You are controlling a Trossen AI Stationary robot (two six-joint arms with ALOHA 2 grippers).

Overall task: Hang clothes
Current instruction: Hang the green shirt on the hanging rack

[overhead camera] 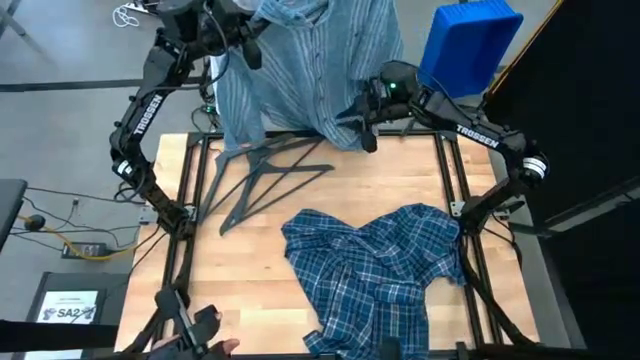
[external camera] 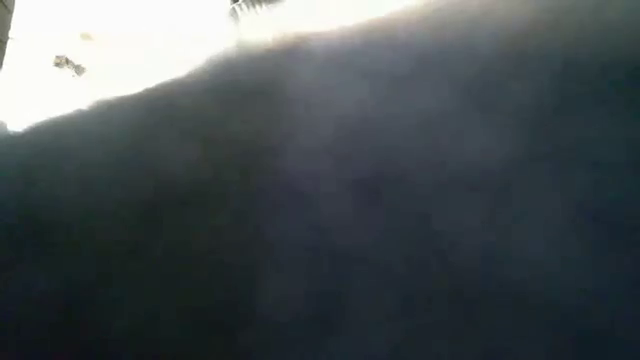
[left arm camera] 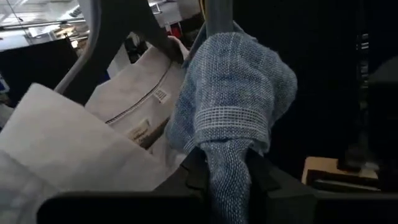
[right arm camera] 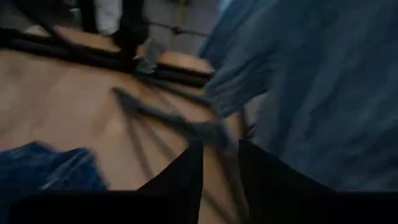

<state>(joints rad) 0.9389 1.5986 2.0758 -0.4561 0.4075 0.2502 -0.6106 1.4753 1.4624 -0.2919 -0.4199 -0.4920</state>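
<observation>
Plaid shirt [overhead camera: 375,270] crumpled on table [overhead camera: 250,270] near edge. Farther back, two hangers [overhead camera: 265,175] lie flat. Right gripper [overhead camera: 366,128] released beside the hanging striped shirt [overhead camera: 310,60]; left gripper [left arm camera: 225,177] clenched on its fabric.

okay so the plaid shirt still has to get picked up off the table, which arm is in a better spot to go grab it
Right, probably. The right gripper hangs open at the table's far edge beside the striped shirt, holding nothing. The left gripper is shut on that shirt's fabric. The plaid shirt lies toward the right arm's side.
</observation>
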